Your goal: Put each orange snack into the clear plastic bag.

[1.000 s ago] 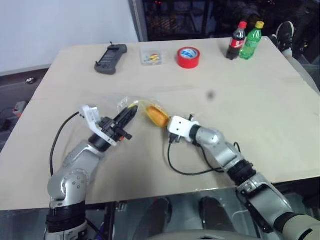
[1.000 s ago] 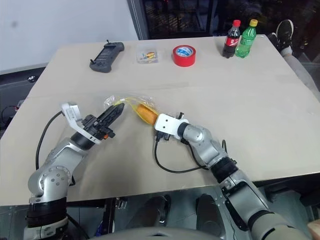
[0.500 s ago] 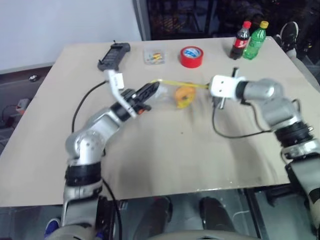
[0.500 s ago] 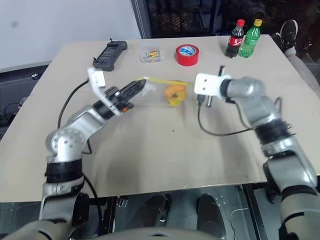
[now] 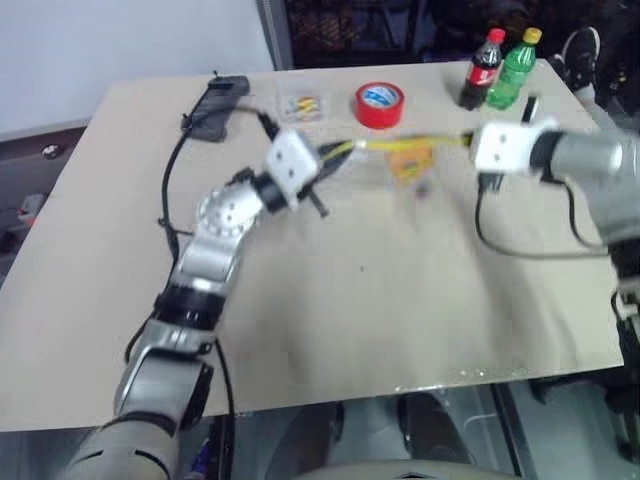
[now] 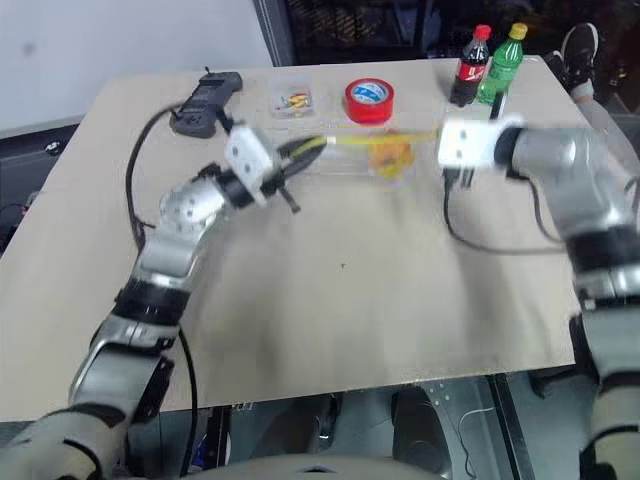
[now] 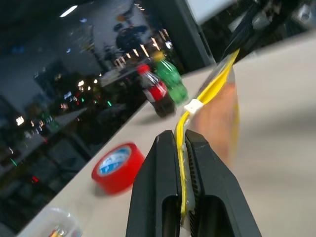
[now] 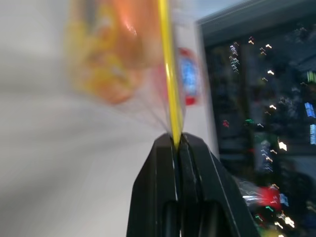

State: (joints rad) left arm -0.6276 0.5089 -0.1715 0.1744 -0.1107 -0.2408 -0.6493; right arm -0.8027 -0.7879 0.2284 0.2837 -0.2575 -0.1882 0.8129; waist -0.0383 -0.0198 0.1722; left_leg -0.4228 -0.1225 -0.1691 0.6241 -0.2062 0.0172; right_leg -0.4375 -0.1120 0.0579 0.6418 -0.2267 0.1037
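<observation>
The clear plastic bag (image 5: 395, 160) hangs stretched above the table, its yellow strip (image 6: 350, 141) pulled taut between my two grippers. My left gripper (image 5: 335, 152) is shut on one end of the strip, as the left wrist view shows (image 7: 180, 140). My right gripper (image 5: 466, 142) is shut on the other end, seen close in the right wrist view (image 8: 176, 140). An orange snack (image 5: 408, 163) sits inside the bag near the right gripper, blurred (image 8: 111, 54). Whether it is one piece or two I cannot tell.
At the table's far edge stand a red tape roll (image 5: 379, 104), a cola bottle (image 5: 478, 72) and a green bottle (image 5: 512, 68). A small clear box (image 5: 300, 105) and a black controller (image 5: 215, 108) lie further left. The tan table (image 5: 400, 320) stretches below the bag.
Both grippers have risen off the table with the bag and moved apart and toward the far side. The bag has gone from bunched to stretched. The left wrist has rolled.
</observation>
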